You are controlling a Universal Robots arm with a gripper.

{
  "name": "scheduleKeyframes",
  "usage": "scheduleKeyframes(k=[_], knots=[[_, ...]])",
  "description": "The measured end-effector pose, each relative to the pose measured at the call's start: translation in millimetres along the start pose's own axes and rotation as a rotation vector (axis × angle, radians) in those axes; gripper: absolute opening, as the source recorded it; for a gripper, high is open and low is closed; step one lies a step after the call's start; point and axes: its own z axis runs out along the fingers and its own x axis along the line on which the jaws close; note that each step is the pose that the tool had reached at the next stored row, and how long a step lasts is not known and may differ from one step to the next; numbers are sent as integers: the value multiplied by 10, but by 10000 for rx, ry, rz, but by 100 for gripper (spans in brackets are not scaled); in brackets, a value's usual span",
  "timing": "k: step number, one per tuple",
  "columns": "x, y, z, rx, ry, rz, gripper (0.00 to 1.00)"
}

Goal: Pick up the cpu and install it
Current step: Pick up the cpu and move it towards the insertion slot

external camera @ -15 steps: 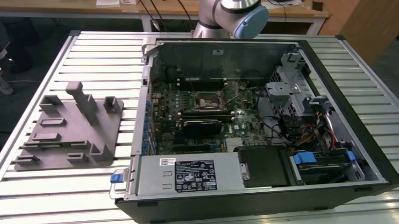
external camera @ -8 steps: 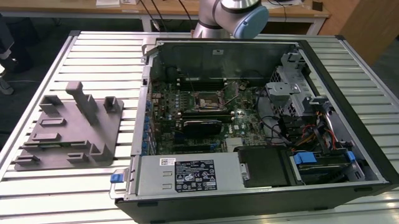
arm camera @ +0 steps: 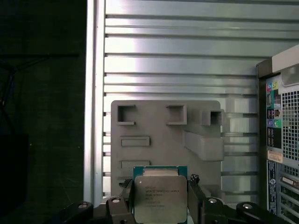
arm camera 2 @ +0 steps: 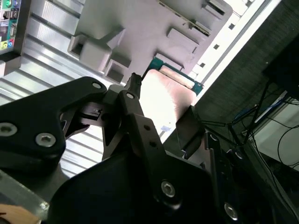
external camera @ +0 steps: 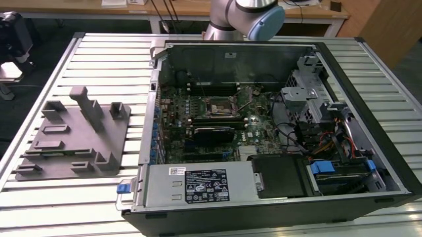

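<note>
The cpu [arm camera: 159, 198] is a thin square chip with a pale metal top and a green rim. It sits between the two black fingers [arm camera: 126, 196] of my gripper [arm camera: 159, 201], which is shut on its opposite edges. In the second wrist view the cpu [arm camera 2: 164, 99] shows bright and pale between the fingertips of the gripper [arm camera 2: 161, 105]. The chip hangs well above the grey fixture [arm camera: 163, 130], apart from it. In the exterior view the black socket frame [external camera: 216, 105] lies in the middle of the motherboard inside the open computer case [external camera: 369, 123].
The grey fixture [external camera: 72, 138] with upright blocks stands on the ribbed metal table [external camera: 99, 54] at the exterior view's left. The arm's body [external camera: 244, 19] rises behind the case. A power supply [external camera: 197, 185], drive cage [external camera: 307, 98] and cables crowd the case.
</note>
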Motion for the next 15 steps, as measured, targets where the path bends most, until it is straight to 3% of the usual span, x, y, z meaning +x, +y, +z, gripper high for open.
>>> scheduleKeyframes(k=[15], knots=[[-594,5,21,-1,5,1,55]])
